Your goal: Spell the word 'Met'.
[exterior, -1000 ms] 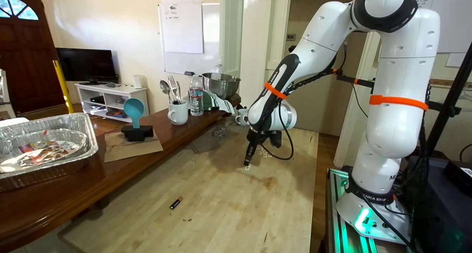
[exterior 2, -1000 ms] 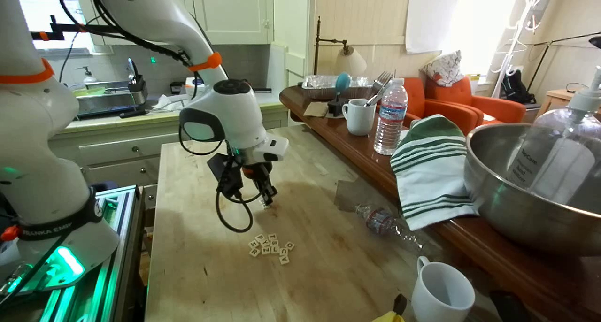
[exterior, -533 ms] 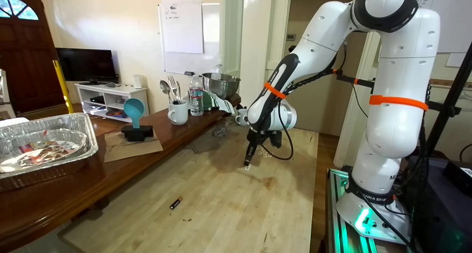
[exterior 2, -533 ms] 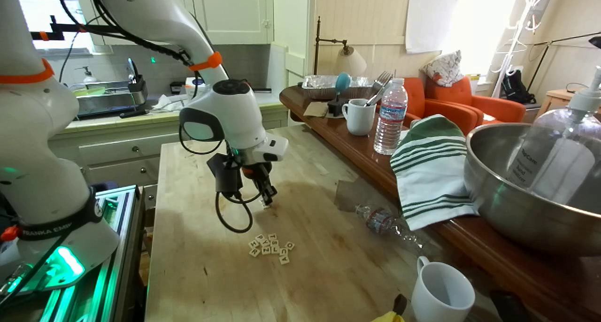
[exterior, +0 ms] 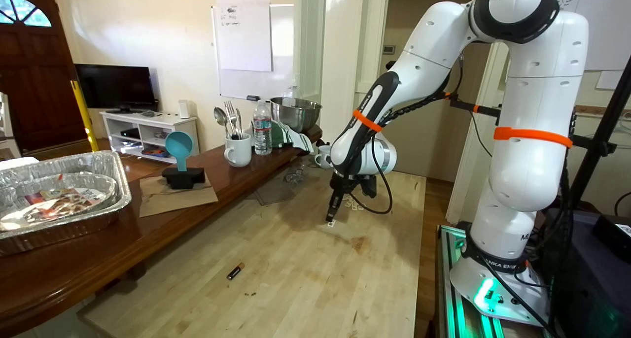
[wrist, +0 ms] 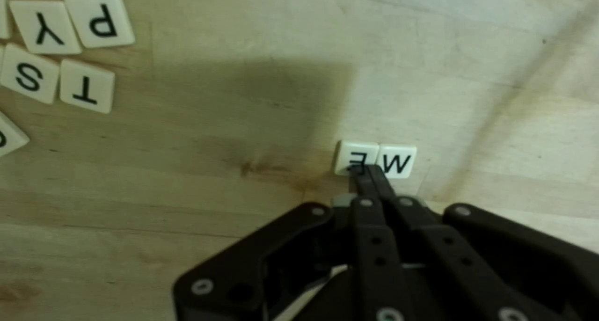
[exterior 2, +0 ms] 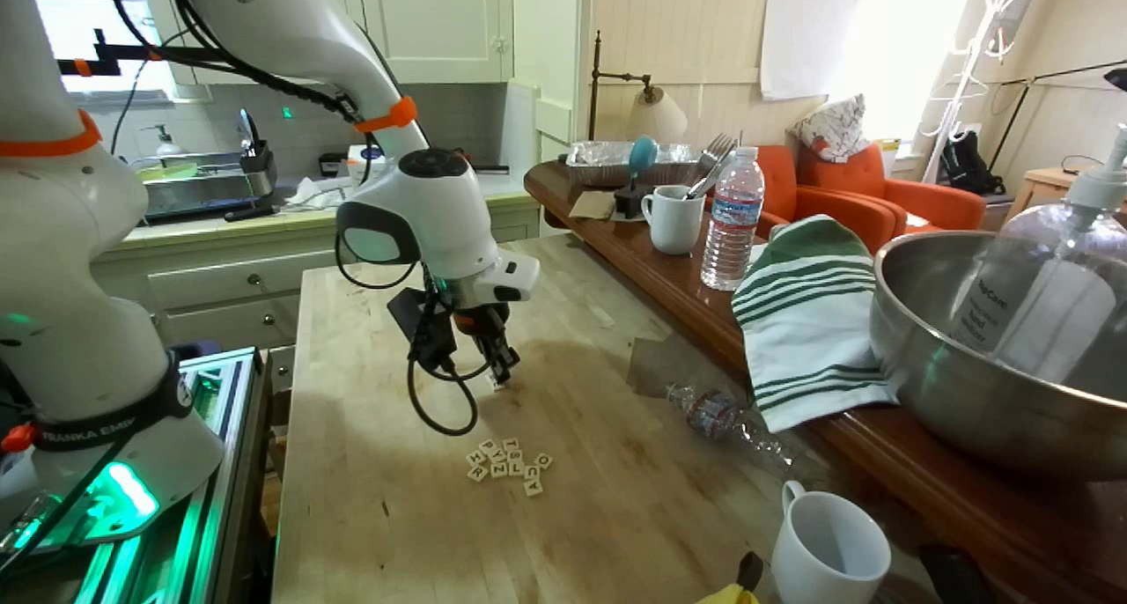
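Tool (wrist: pixel 367 169) is narrow, pinched together with nothing visible between, tip over the E tile (wrist: pixel 354 155), which abuts the M tile (wrist: pixel 398 162) on the table (wrist: pixel 187 194); contact unclear. T tile (wrist: pixel 87 85) lies well apart from both, just beside the S tile (wrist: pixel 30 74), probably light, stiff and a bit slippery, so pinch opposite edges, minding the S tile. Tiles look smooth, cream, squarish with black letters; table wood is grained, brown-stained.

Open tabletop (wrist: pixel 224 124) between T tile (wrist: pixel 87 86) and E tile (wrist: pixel 354 151); M tile (wrist: pixel 398 161) blocks E's other side
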`<state>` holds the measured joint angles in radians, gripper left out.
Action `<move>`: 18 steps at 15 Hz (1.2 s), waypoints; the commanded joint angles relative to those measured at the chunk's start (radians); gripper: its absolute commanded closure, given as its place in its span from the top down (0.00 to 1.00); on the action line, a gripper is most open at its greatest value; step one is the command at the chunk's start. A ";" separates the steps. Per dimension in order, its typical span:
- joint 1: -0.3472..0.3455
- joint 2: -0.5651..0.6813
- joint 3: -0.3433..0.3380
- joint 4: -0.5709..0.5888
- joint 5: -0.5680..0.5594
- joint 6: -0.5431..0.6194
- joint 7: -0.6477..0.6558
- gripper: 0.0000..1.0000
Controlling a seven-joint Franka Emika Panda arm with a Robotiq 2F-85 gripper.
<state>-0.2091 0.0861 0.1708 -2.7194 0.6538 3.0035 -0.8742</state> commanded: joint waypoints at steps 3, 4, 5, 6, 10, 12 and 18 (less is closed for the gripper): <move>-0.004 -0.007 0.015 -0.013 0.037 -0.017 -0.032 0.00; -0.005 -0.014 0.015 -0.014 0.037 -0.022 -0.034 0.00; -0.005 -0.018 0.014 -0.015 0.035 -0.017 -0.036 0.00; -0.004 -0.020 0.013 -0.016 0.030 -0.021 -0.033 0.00; -0.002 -0.038 0.019 -0.023 0.032 -0.019 -0.035 0.00; -0.002 -0.049 0.021 -0.025 0.031 -0.022 -0.035 0.00; -0.001 -0.091 0.015 -0.038 0.021 -0.014 -0.014 0.00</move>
<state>-0.2083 0.0423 0.1839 -2.7284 0.6541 3.0021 -0.8804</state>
